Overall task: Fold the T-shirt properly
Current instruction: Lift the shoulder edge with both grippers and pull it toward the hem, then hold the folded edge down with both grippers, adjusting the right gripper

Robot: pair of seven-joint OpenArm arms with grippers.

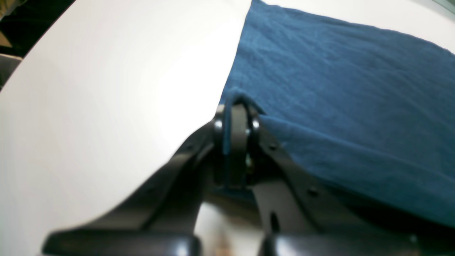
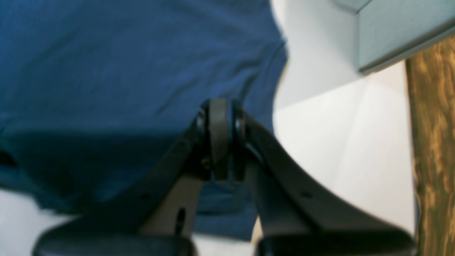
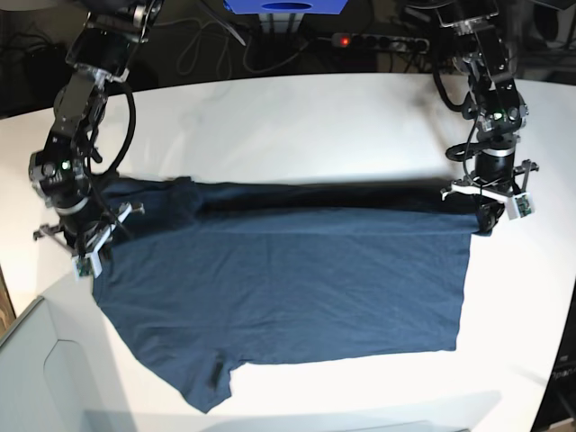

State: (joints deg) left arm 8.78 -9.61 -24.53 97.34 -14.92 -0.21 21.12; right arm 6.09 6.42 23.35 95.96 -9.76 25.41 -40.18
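Observation:
The dark blue T-shirt (image 3: 297, 288) lies spread across the white table (image 3: 315, 126), with a sleeve pointing to the front left. Its far long edge is raised in a taut ridge between the two arms. At the right end of that ridge, my left gripper (image 3: 487, 219) is shut on the T-shirt's corner. In the left wrist view the cloth (image 1: 337, 106) wraps over the tips of the left gripper (image 1: 236, 106). My right gripper (image 3: 88, 256) is shut at the shirt's left edge. In the right wrist view the cloth (image 2: 106, 71) hangs behind and under the right gripper (image 2: 220, 106).
A pale grey bin (image 3: 36, 378) sits at the front left corner, seen also as a grey box (image 2: 398, 32) beside a wooden post (image 2: 432, 142). Cables and a power strip (image 3: 369, 40) lie behind the table's far edge.

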